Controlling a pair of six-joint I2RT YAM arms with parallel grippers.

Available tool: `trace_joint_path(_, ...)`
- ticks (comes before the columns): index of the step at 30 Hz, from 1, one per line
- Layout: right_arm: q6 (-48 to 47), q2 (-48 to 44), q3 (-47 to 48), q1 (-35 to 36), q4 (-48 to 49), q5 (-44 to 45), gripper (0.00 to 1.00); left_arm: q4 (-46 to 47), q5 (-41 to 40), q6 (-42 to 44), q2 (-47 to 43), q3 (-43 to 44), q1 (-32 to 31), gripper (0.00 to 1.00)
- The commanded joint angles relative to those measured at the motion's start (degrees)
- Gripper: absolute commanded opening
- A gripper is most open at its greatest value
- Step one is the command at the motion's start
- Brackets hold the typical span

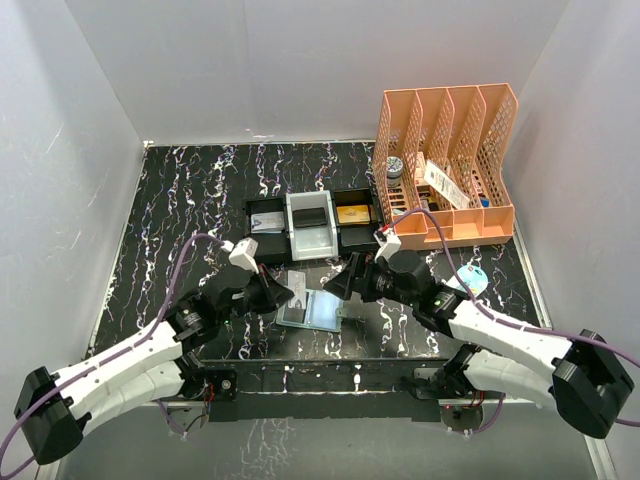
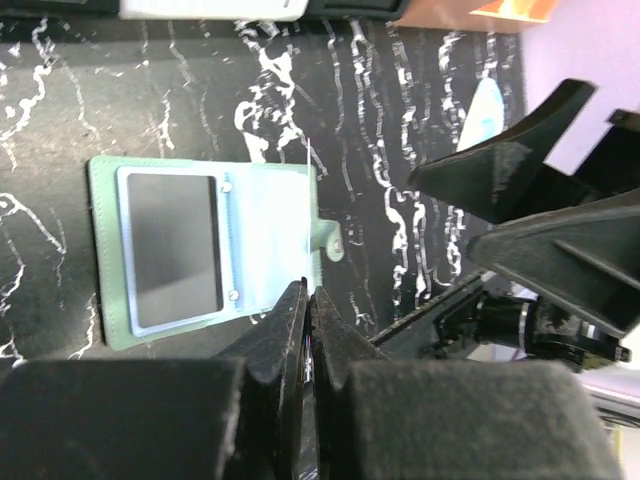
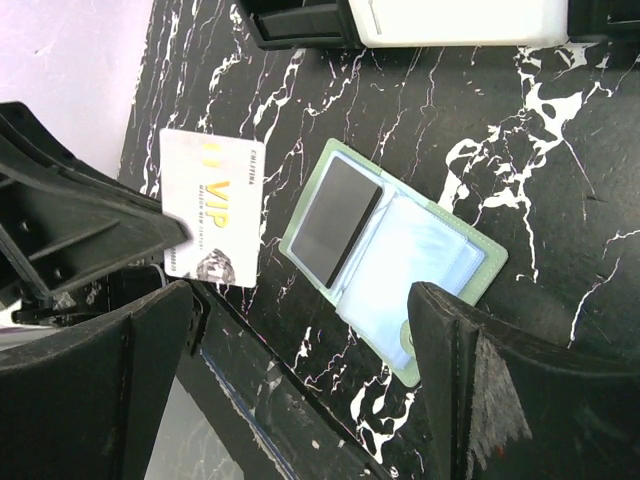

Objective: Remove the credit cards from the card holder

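The sage-green card holder (image 1: 312, 310) (image 2: 270, 215) (image 3: 400, 255) lies open and flat on the black marbled table. A dark grey credit card (image 2: 175, 242) (image 3: 335, 220) sits in its left pocket; the pale blue pocket beside it looks empty. My left gripper (image 1: 275, 292) (image 2: 308, 288) is shut on a white credit card with gold "VIP" lettering (image 3: 212, 205), held above the left half of the holder and showing edge-on between its fingers. My right gripper (image 1: 340, 283) (image 3: 300, 300) hangs open above the holder, its fingers spread wide with nothing between them.
A row of black and white trays (image 1: 310, 225) with cards in them stands behind the holder. An orange file organiser (image 1: 445, 165) fills the back right. A small round blue-and-white item (image 1: 472, 278) lies by the right arm.
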Motion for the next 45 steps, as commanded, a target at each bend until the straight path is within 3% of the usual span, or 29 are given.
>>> trace_joint_path(1, -0.4, -3.2, 0.1, -0.3, 3.4, -0.2, 0.88, 6.9, 9.9, 1.9, -4.2, -1.8, 4.6, 0.0)
trace_joint_path(8, 0.1, -4.6, 2.0, -0.8, 5.2, -6.3, 0.88, 13.4, 30.4, -0.1, -6.4, -3.0, 17.5, 0.0)
trace_joint_path(16, 0.7, -12.0, 1.6, -0.7, 8.1, -3.3, 0.87, 28.1, 42.9, -5.1, -3.0, -3.4, 19.5, 0.0)
trace_joint_path(21, 3.9, -10.3, 2.0, -0.7, 14.5, -11.8, 0.86, 36.9, 44.6, -9.2, -2.0, -5.8, 19.5, 0.0)
trace_joint_path(28, 5.1, -4.8, 6.2, -0.8, 13.5, -17.4, 0.78, 47.4, 46.0, -14.1, -0.2, -9.3, 19.5, 0.0)
trace_joint_path(37, 13.0, 1.4, 2.9, -0.9, 27.8, -23.4, 0.53, 44.5, 45.6, -13.5, -3.3, -9.2, 19.5, 0.0)
trace_joint_path(45, 13.6, 4.6, 4.0, -0.9, 30.1, -24.4, 0.33, 42.4, 45.7, -12.6, -3.5, -9.0, 19.4, 0.0)
